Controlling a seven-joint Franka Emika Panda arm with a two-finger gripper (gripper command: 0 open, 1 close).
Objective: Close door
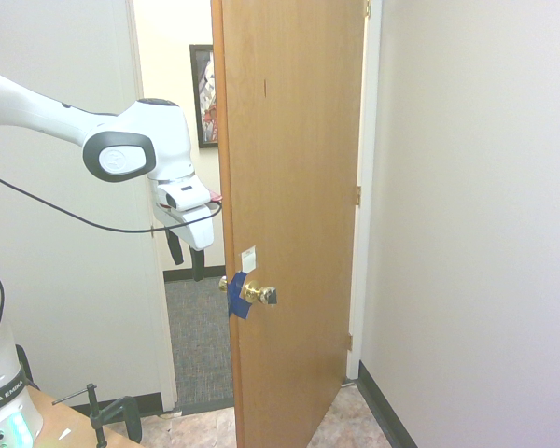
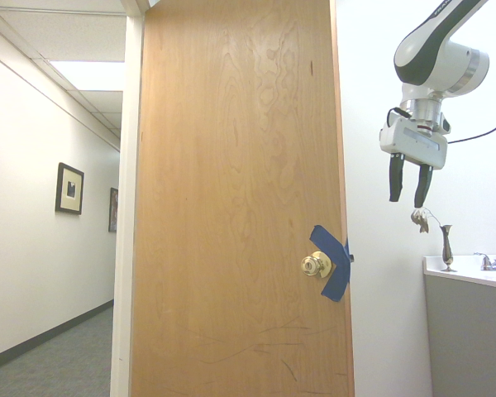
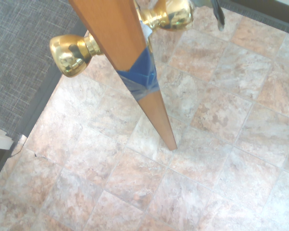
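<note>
The tall wood-grain door (image 1: 294,187) stood ajar to the right of the robot arm (image 1: 121,140), with carpeted hallway floor (image 1: 201,327) showing through the gap at its left edge. Its hinges were on the right, in the white frame (image 1: 366,187). The closing was still to be done: the free edge was well apart from the left side of the doorway. The claw (image 2: 410,205) was open and empty, its two dark fingers spread, above knob height and near the free edge. What seemed to be left was a push to swing the door shut. Blue tape (image 1: 239,296) wrapped the edge beside a brass knob (image 1: 253,292). A small white sticker (image 1: 248,259) above it was too small to read. The robot's base bore dark lettering, partly cut off: "ANKA EMIKA".
</note>
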